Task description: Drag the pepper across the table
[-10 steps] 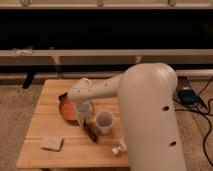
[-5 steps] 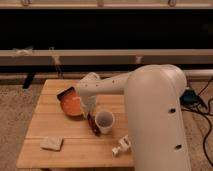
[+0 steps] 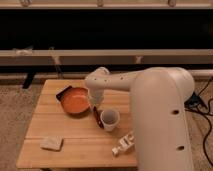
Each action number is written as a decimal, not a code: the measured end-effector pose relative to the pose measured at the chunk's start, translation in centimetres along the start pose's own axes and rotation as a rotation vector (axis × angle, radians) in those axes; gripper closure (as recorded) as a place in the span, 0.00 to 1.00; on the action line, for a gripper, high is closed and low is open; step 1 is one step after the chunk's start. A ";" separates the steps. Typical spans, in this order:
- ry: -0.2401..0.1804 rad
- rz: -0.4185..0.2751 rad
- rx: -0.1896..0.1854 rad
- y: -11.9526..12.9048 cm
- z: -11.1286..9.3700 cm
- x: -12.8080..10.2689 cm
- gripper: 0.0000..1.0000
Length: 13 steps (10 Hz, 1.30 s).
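The pepper [image 3: 97, 118] is small and dark red. It lies on the light wooden table [image 3: 75, 131] between the orange bowl [image 3: 75, 101] and a white cup [image 3: 110, 119], close against the cup's left side. My gripper [image 3: 95, 106] hangs from the white arm's wrist [image 3: 101, 82], pointing down right over the far end of the pepper. The wrist hides the gripper's tip and the pepper's upper end.
A dark flat object [image 3: 63, 92] lies behind the bowl. A beige sponge-like block [image 3: 51, 143] sits front left. A white object [image 3: 124, 144] lies at the front edge on the right. The bulky white arm [image 3: 160, 115] covers the table's right side. Cables [image 3: 202, 107] trail on the floor.
The wrist has moved a little to the right and toward the back of the table. The pepper stays beside the cup, now lying slightly farther back.
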 end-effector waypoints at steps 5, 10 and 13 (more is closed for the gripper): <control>-0.044 -0.027 0.037 -3.2 0.6 -5.5 1.00; -0.151 -0.127 0.071 -3.4 -0.9 -9.2 0.56; -0.248 -0.178 0.066 -3.6 -3.0 -9.5 0.25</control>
